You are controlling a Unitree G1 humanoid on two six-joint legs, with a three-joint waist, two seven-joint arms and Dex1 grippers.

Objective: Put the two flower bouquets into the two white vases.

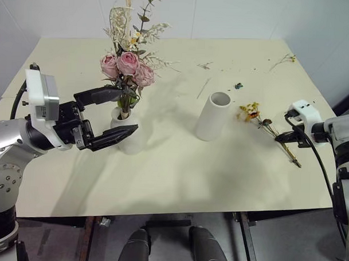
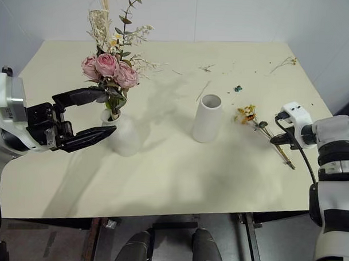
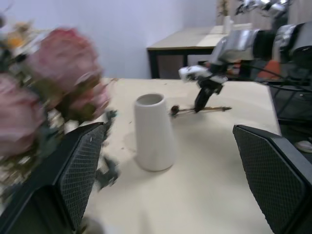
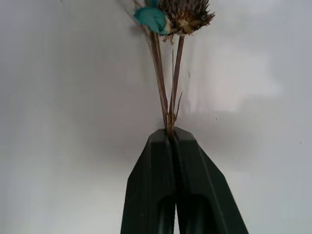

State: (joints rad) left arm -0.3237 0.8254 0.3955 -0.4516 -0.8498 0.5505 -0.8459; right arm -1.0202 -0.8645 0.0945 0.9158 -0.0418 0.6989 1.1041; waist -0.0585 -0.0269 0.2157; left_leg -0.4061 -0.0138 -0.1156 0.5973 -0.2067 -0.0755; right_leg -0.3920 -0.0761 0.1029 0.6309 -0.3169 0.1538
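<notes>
At right, the right gripper (image 1: 282, 137) pinches the yellow sprig's (image 1: 261, 121) stems (still on the table (image 1: 179, 165)); the left gripper (image 1: 122, 111), centre-left, gapes around the rose vase (image 1: 124, 127).

No legible text or labels anywhere.

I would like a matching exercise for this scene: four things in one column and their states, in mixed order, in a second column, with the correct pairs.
Things:
1. big bouquet
2. cylinder vase
3. left gripper
4. right gripper

States:
A. shut on the yellow sprig
B. empty, upright
C. open, fingers either side of the squat vase
D. standing in the squat vase

Pairs: 1-D, 2-B, 3-C, 4-A
</notes>
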